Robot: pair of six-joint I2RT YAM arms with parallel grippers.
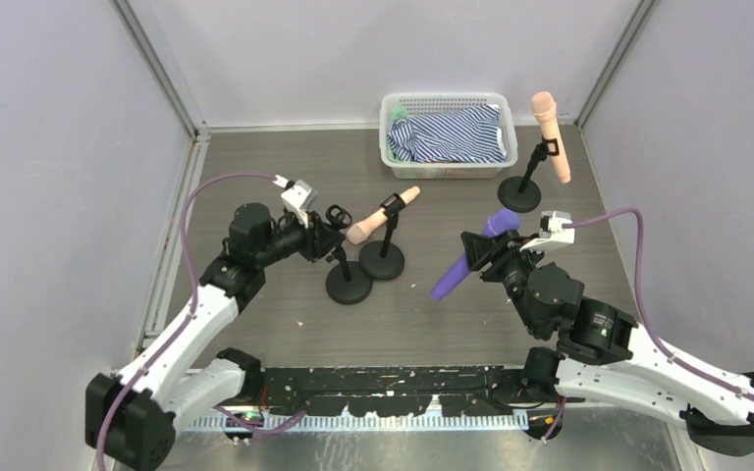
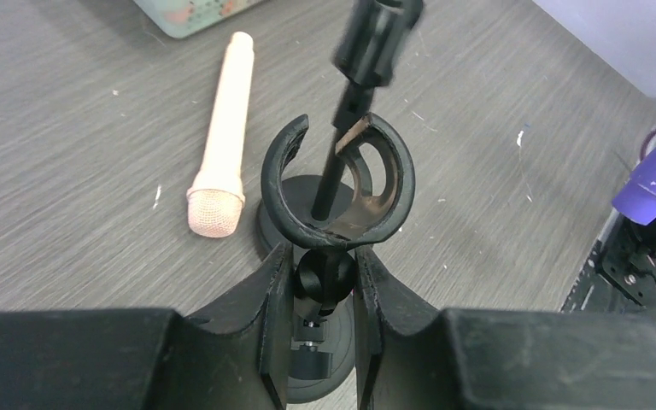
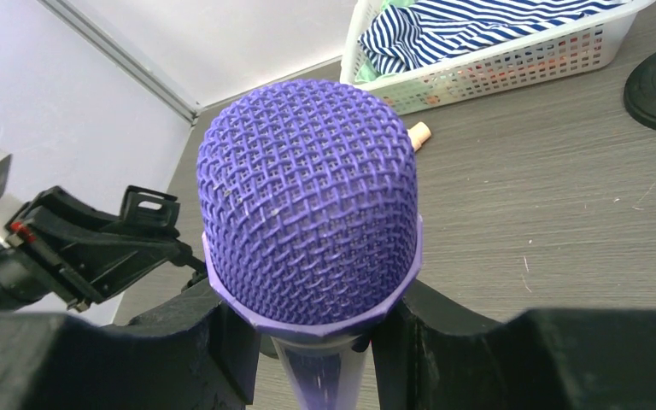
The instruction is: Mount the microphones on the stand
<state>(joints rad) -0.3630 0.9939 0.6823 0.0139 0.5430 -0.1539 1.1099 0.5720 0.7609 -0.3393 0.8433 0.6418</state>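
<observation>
My left gripper (image 1: pixel 320 235) (image 2: pixel 325 282) is shut on the black swivel knob (image 2: pixel 325 275) of the front stand (image 1: pixel 349 285), just under its empty C-shaped clip (image 2: pixel 337 184). A second stand (image 1: pixel 382 259) stands right behind it. One peach-pink microphone (image 1: pixel 383 216) (image 2: pixel 222 145) lies on the table beside these stands. The other peach-pink microphone (image 1: pixel 551 135) sits in the clip of the back right stand (image 1: pixel 520 193). My right gripper (image 1: pixel 479 253) (image 3: pixel 316 342) is shut on the purple microphone (image 1: pixel 461 265) (image 3: pixel 307 201) just below its mesh head, handle pointing down-left.
A white basket (image 1: pixel 449 167) (image 3: pixel 512 60) holding a blue-and-white striped cloth (image 1: pixel 452 132) sits at the back centre. White walls with metal rails close in the table on three sides. A black rail (image 1: pixel 393 388) runs along the near edge.
</observation>
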